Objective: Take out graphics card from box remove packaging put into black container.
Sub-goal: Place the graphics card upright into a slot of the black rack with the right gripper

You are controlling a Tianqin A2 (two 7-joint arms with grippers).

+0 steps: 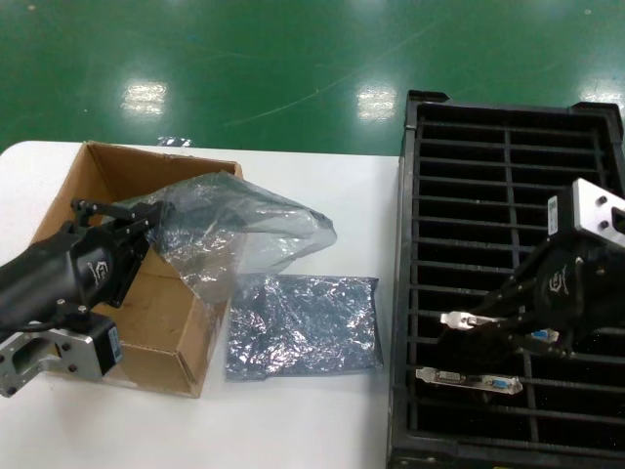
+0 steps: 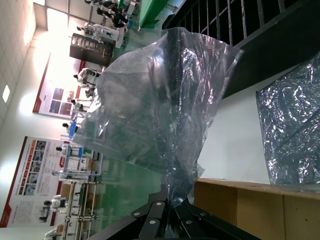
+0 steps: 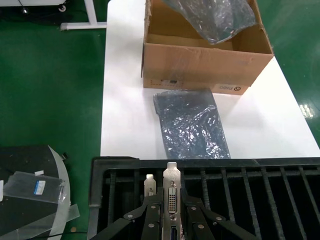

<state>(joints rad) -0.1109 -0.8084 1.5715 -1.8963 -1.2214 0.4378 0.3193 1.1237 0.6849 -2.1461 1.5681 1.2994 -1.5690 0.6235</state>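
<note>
My left gripper [image 1: 146, 223] hangs over the open brown box [image 1: 156, 337], shut on the end of a crumpled, shiny semi-transparent packaging bag [image 1: 244, 227]. The bag balloons away from the closed fingers in the left wrist view [image 2: 160, 100]. My right gripper [image 1: 479, 322] is over the black container [image 1: 404, 293], shut on the silver bracket of a graphics card [image 3: 172, 192] held upright among the ribs. A second card [image 1: 469, 381] lies in a nearer slot of the head view, and its bracket [image 3: 149, 184] shows beside the held one.
A flat silver-grey bag [image 1: 303, 324] lies on the white table [image 1: 312, 420] between box and container. The container stands along the table's right side. Green floor lies beyond the table's far edge.
</note>
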